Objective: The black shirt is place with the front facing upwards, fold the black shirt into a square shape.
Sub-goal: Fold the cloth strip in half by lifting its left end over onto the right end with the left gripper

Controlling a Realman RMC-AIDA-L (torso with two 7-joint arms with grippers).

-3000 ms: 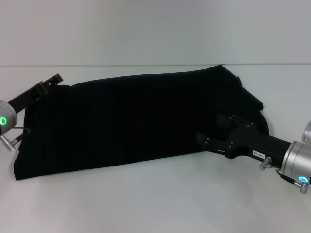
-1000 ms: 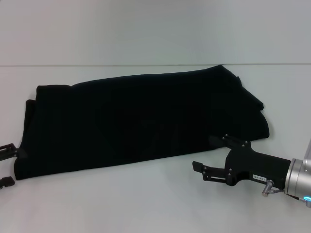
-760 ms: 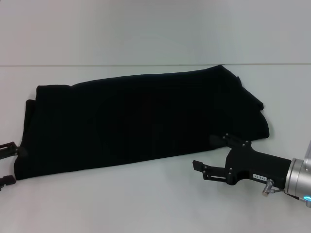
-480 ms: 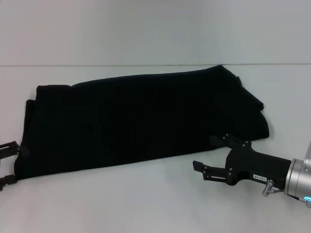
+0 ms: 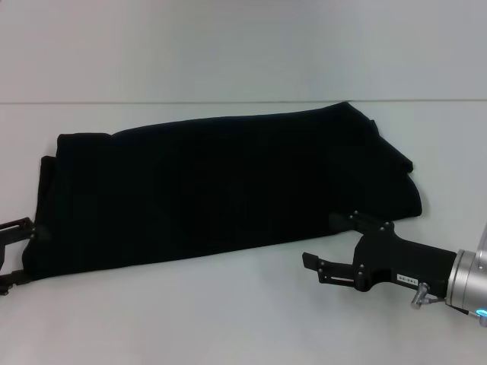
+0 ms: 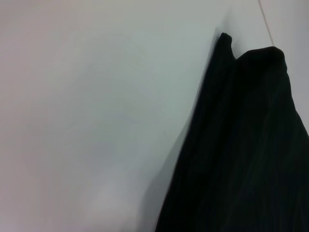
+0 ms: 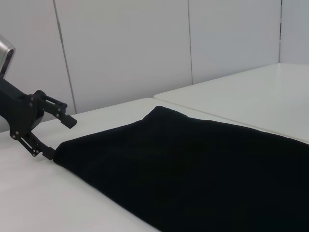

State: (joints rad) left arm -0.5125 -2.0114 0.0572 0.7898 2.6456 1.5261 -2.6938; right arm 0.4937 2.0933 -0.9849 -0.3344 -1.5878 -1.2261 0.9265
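Note:
The black shirt point(image 5: 221, 182) lies folded into a long band across the white table, with no lettering showing. My left gripper point(image 5: 17, 252) is at the band's near left corner and open; one finger is level with the shirt's edge and the other is just in front of it. The right wrist view shows the left gripper point(image 7: 59, 137) with its jaws apart, right at the corner of the shirt point(image 7: 193, 164). My right gripper point(image 5: 321, 240) is open at the near edge toward the right end, one finger over the cloth and one over bare table. The left wrist view shows only the shirt's edge point(image 6: 241, 145).
Bare white table point(image 5: 190, 319) runs along the front of the shirt and behind it up to a seam, where another white tabletop begins. A second white tabletop point(image 7: 251, 92) shows behind the shirt in the right wrist view.
The left gripper moved from the shirt's far left corner to its near left corner, then edged closer. The right gripper pulled back off the cloth to the near edge. The shirt's left end now lies flat.

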